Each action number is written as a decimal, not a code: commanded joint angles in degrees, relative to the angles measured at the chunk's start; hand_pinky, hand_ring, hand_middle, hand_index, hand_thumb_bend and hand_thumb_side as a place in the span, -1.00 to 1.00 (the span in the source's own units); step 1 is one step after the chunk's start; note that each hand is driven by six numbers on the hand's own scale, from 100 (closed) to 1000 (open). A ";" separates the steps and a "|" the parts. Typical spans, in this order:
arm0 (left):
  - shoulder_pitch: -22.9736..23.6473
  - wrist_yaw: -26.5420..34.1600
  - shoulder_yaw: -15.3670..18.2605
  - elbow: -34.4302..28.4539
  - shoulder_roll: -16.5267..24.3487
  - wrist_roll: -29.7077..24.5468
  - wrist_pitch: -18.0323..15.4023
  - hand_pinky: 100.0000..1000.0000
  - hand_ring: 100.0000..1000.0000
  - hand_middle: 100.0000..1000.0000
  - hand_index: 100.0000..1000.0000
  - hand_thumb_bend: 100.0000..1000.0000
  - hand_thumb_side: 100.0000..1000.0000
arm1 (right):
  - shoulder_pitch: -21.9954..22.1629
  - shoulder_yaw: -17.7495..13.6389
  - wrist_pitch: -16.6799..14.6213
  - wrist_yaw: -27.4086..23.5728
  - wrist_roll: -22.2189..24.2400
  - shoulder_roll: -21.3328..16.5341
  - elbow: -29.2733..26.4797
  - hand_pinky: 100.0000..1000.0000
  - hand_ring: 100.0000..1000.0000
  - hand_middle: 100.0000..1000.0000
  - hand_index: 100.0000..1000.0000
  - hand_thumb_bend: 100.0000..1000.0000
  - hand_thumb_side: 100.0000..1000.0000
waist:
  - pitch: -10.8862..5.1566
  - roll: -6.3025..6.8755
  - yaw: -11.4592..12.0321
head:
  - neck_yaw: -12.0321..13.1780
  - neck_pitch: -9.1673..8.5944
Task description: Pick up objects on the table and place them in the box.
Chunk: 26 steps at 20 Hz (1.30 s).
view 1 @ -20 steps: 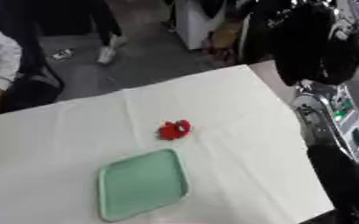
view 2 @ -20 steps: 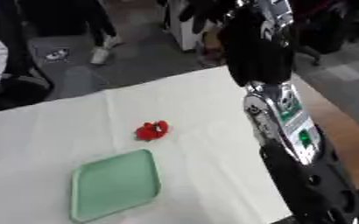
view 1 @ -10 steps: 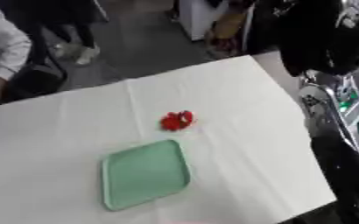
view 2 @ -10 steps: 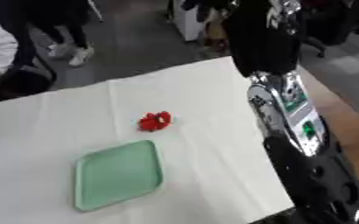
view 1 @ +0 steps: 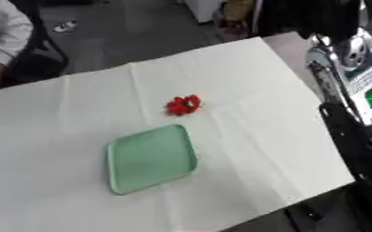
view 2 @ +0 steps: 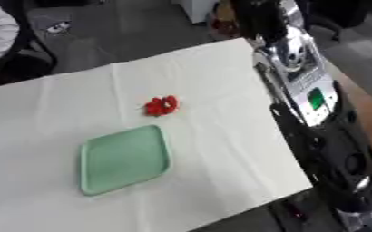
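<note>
A small red object [view 1: 184, 104] lies on the white-covered table [view 1: 245, 81], near its middle and just beyond the far corner of a shallow green tray [view 1: 151, 158], not touching it. The robot's right arm [view 2: 316, 113] runs down the right side; the right eye view shows more of its length, with the green-lit panel. Of the hands, only part of the right one shows, at the top right, so I cannot tell their state.

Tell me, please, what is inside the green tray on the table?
Nothing shows inside the green tray; its whole floor is bare. The small red object lies on the white tablecloth just beyond it, apart from its rim.
</note>
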 commanded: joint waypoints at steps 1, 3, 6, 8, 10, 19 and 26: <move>-0.21 0.01 0.48 -1.12 1.16 -0.15 0.03 -0.49 -0.13 0.29 0.58 -0.60 0.54 | -4.65 2.49 -2.32 5.69 1.30 -2.76 5.24 0.18 0.07 0.38 0.43 -1.00 0.64 | -0.79 -0.18 0.24 | -1.49 -0.24; -0.01 0.10 0.38 -1.12 1.18 -0.26 0.10 -0.50 -0.13 0.29 0.58 -0.60 0.55 | -8.21 4.76 -6.54 7.88 2.15 -2.96 11.29 0.22 0.11 0.42 0.48 -1.00 0.70 | -0.73 -0.15 0.33 | -1.78 -0.61; -0.06 0.19 0.32 -1.12 1.10 -0.31 0.08 -0.50 -0.13 0.29 0.58 -0.60 0.55 | -12.82 7.32 -12.42 11.55 3.52 -2.32 20.74 0.26 0.20 0.47 0.54 -1.00 0.78 | -0.49 -0.05 0.51 | -2.19 -1.15; -0.13 0.22 0.31 -1.12 1.03 -0.31 0.06 -0.50 -0.13 0.29 0.58 -0.60 0.55 | -16.01 8.53 -16.43 14.79 4.84 -1.25 27.03 0.29 0.28 0.50 0.57 -1.00 0.81 | -0.38 -0.01 0.60 | -2.42 -1.22; -0.25 0.24 0.26 -1.12 0.95 -0.33 0.03 -0.50 -0.13 0.28 0.58 -0.60 0.55 | -18.37 8.83 -19.92 18.53 5.50 0.07 32.77 0.34 0.38 0.54 0.61 -1.00 0.84 | -0.23 0.03 0.71 | -2.75 -1.37; -1.66 0.38 0.15 -1.12 0.06 -0.29 -0.44 -0.49 -0.13 0.28 0.58 -0.59 0.54 | -22.83 6.98 -29.57 29.82 -0.56 6.62 50.52 0.40 0.42 0.58 0.66 -1.00 0.80 | 0.63 0.44 1.68 | -4.03 -3.04; -2.94 0.37 0.13 -1.12 -0.65 -0.13 -0.86 -0.49 -0.13 0.28 0.58 -0.59 0.54 | -23.36 6.15 -33.50 38.15 -3.98 8.58 57.11 0.40 0.40 0.58 0.68 -1.00 0.83 | 1.33 0.51 2.42 | -4.06 -3.73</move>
